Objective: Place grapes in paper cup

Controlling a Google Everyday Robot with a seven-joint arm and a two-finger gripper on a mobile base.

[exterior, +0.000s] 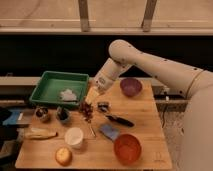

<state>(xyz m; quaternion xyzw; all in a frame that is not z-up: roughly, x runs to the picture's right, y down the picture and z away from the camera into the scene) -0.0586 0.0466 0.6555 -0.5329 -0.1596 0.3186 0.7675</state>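
The grapes [87,111], a small dark reddish bunch, hang just under my gripper [92,98], which is shut on their top, above the middle of the wooden table [145,120]. The arm reaches in from the right. The white paper cup [74,137] stands upright nearer the front edge, left of and in front of the grapes, apart from them.
A green tray [55,80] sits at the back left and a purple bowl [131,86] at the back right. An orange bowl [127,148] is front right. Two dark metal cups [41,114], a banana [40,134], a round fruit [63,156], a blue sponge [108,132] and a black-handled tool [119,120] lie around.
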